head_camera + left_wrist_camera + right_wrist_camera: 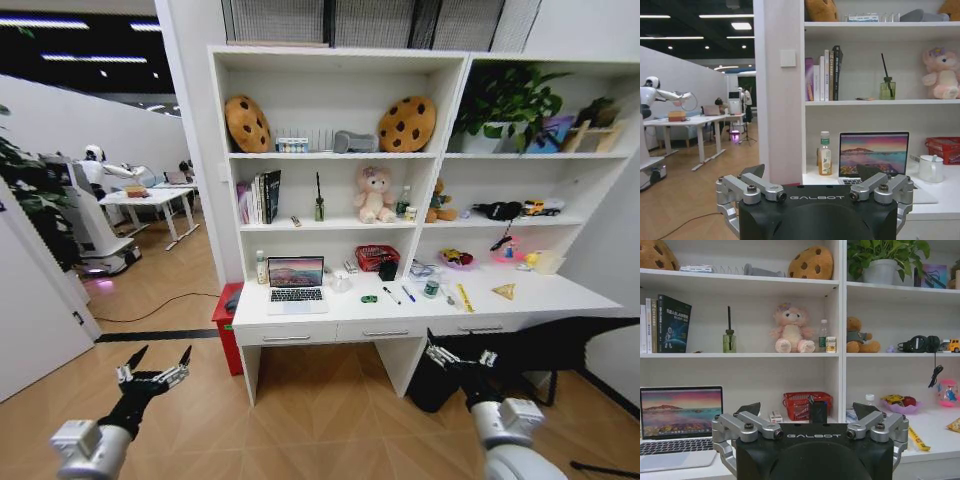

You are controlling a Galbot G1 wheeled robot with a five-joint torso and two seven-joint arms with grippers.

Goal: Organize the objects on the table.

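The long white table (385, 330) stands ahead under a shelving unit. On it sit an open silver laptop (296, 285), a tiny green toy car (369, 298), pens (391, 295), a small can (431, 288), a white mug (341, 282), a red basket (376, 257) and a yellow ruler (466, 298). My left gripper (160, 356) hangs open and empty, higher than the table top, well short of the table's left end. In front of the table my right gripper (460, 352) is likewise open and empty. The wrist views show the left gripper (810, 172) facing the laptop (873, 152), and the right gripper (807, 410) facing the basket (802, 405).
White shelves (340, 155) above the desk hold books, plush toys, cookie cushions and a plant. A red bin (228, 335) stands at the desk's left leg, a black object (540, 350) on the floor at the right. Bare wooden floor lies between me and the desk.
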